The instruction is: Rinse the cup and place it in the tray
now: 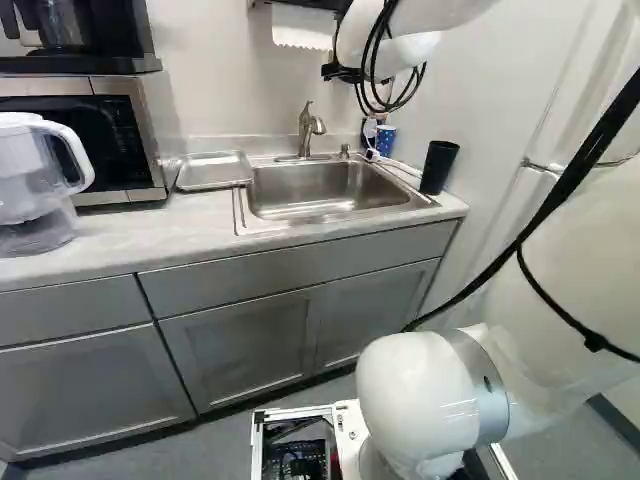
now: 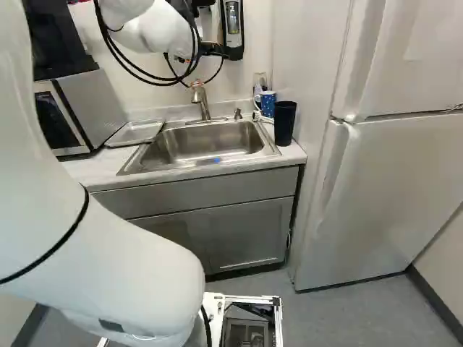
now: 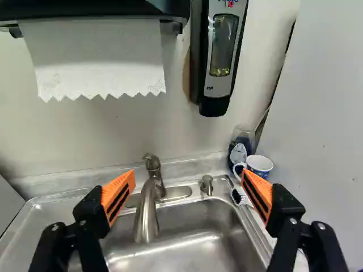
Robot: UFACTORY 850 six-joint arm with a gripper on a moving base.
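High above the sink (image 2: 210, 148), my gripper (image 2: 211, 49) shows only in part in the right base view. In the wrist view the gripper (image 3: 188, 184) is open, with nothing held; faucet and sink lie beyond and below its fingers. A blue-patterned white mug (image 3: 260, 165) stands in the back corner, just past one fingertip. A tall black cup (image 1: 438, 167) stands upright on the counter beside the sink; the wrist view does not show it. On the sink's other side lies the metal tray (image 1: 213, 170), with nothing visible on it.
The faucet (image 3: 146, 212) rises at the sink's back, with a brush (image 3: 238, 196) near the mug. A soap dispenser (image 3: 220, 54) and paper towel (image 3: 99, 59) hang above. A microwave (image 1: 130, 130) and water pitcher (image 1: 35, 185) stand past the tray; a fridge (image 2: 391, 173) stands opposite.
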